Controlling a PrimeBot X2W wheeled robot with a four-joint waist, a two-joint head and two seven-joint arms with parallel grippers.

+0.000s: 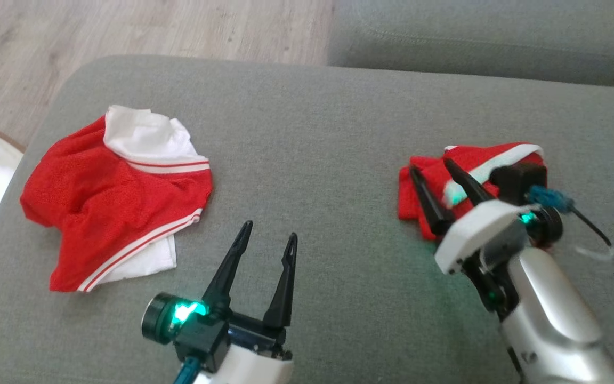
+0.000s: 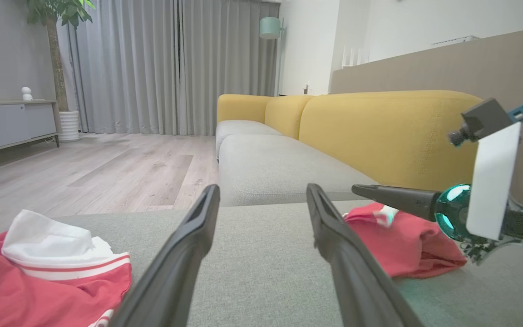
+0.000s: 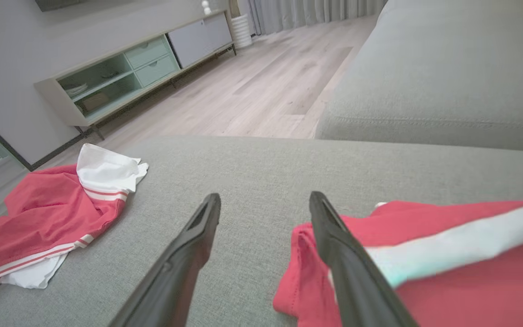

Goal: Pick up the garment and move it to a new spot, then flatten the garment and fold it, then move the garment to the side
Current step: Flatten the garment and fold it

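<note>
Counted two on the grey fabric sofa cushion (image 1: 312, 133) — folded red-and-white fabric garment (image 1: 477, 157) at right, long axis slanted upper-right, under right gripper (image 1: 430, 165), jaws released; crumpled red-and-white garment (image 1: 110, 213) at left. Saw left gripper (image 1: 269, 230) gaping too.

Head cam: high up, looking steeply down on the grey cushion (image 1: 307, 133). The left gripper (image 1: 269, 230) sits lower centre and the right gripper (image 1: 430, 165) lower right.

Left wrist cam: low, almost level with the cushion top, facing along it toward the yellow sofa (image 2: 379, 131) and curtains (image 2: 152, 68). It catches the right gripper side-on (close, at frame right).

Right wrist cam: a bit higher and tilted down, facing across the cushion to the floor (image 3: 252, 91) and cabinet (image 3: 120, 77), very near the folded red garment (image 3: 447, 272).

Shared by all three: the cushion, the crumpled garment (image 1: 115, 202) and the folded one.
</note>
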